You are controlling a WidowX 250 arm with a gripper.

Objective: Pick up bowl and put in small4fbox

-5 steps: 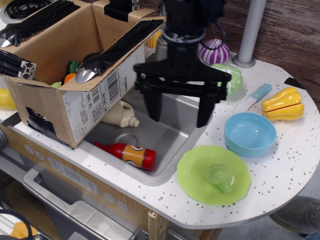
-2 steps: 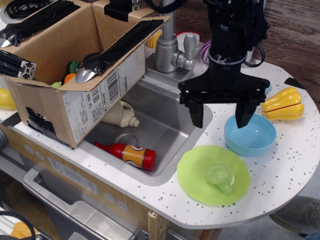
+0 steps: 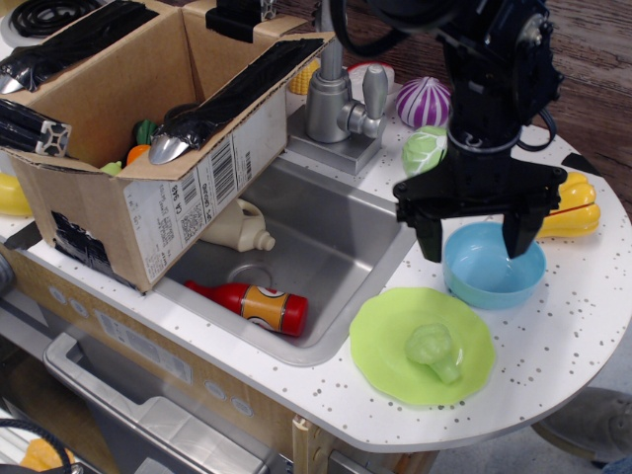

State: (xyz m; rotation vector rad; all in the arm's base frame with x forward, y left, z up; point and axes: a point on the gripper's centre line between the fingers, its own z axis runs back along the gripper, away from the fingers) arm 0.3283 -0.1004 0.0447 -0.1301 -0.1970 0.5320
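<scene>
Landmark for all positions: the stainless steel sink basin (image 3: pixel 296 252) set into the white speckled counter (image 3: pixel 583 316).

The black two-finger gripper (image 3: pixel 474 235) is right of the sink, directly over the round, shallow, light blue plastic bowl (image 3: pixel 493 269). Jaws spread wide and empty; one finger is at the bowl's left rim, the other above its right side. Contact with the rim cannot be judged from this view.

The bowl sits upright on the counter, right of the sink, just behind the flat lime-green plate (image 3: pixel 423 346). The plate carries a pale green lumpy toy vegetable (image 3: pixel 434 348).

The large brown cardboard box with black tape strips and white barcode labels (image 3: pixel 148 138) stands at the sink's left edge, tilted, its lower corner overhanging the basin. Flaps are open; an orange and green item shows inside, not identifiable.

In the sink: a red ketchup bottle (image 3: pixel 252 304) lying on its side, and a cream-coloured bottle (image 3: pixel 237 229) partly under the box.

Behind the sink: a grey metal faucet (image 3: pixel 336 99), a purple-and-white striped toy onion (image 3: pixel 423 101) and a green toy cabbage (image 3: pixel 423 150). A yellow toy squash (image 3: pixel 573 209) lies far right, partly hidden by the gripper.
</scene>
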